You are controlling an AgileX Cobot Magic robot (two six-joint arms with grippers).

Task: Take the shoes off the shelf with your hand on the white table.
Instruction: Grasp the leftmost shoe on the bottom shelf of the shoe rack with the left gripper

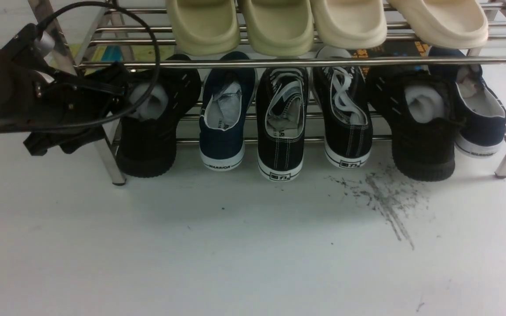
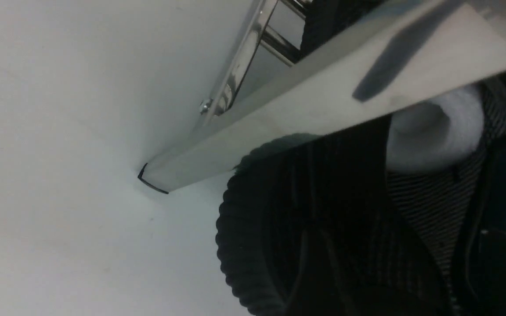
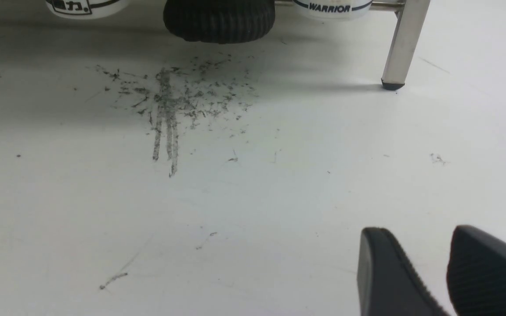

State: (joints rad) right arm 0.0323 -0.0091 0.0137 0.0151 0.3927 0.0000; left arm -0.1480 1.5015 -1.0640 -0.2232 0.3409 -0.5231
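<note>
- Broadly, the white desk (image 1: 191, 254) fills the front view, with a patch of dark grey scuff marks (image 1: 384, 197) towards its right side.
- At the back stands the chrome shelf (image 1: 279, 62), two tiers of round bars on slanted legs.
- From the left, the left arm (image 1: 24, 96), black with a looping black cable (image 1: 158, 57), reaches in past the shelf's left front leg to the left mesh shoe (image 1: 152, 131). The left jaws, black on black, stand apart, but whether they clamp anything cannot be told.
- Four pale slippers (image 1: 275, 30) lie across the upper tier.
- On the lower tier the left mesh shoe leans at the far left, white stuffing showing, its heel out past the front bar and low at the desk.
- Likewise the right mesh shoe (image 1: 420, 131) leans fifth from the left, its heel just behind the scuff marks.
- Between the two sit a navy shoe (image 1: 226, 118) and two black canvas shoes (image 1: 281, 127); a second navy shoe (image 1: 477, 109) ends the row.
- In the right wrist view the right jaws stand apart, their black fingertips (image 3: 384, 272) over bare desk, gripping nothing, well in front of the shelf.
</note>
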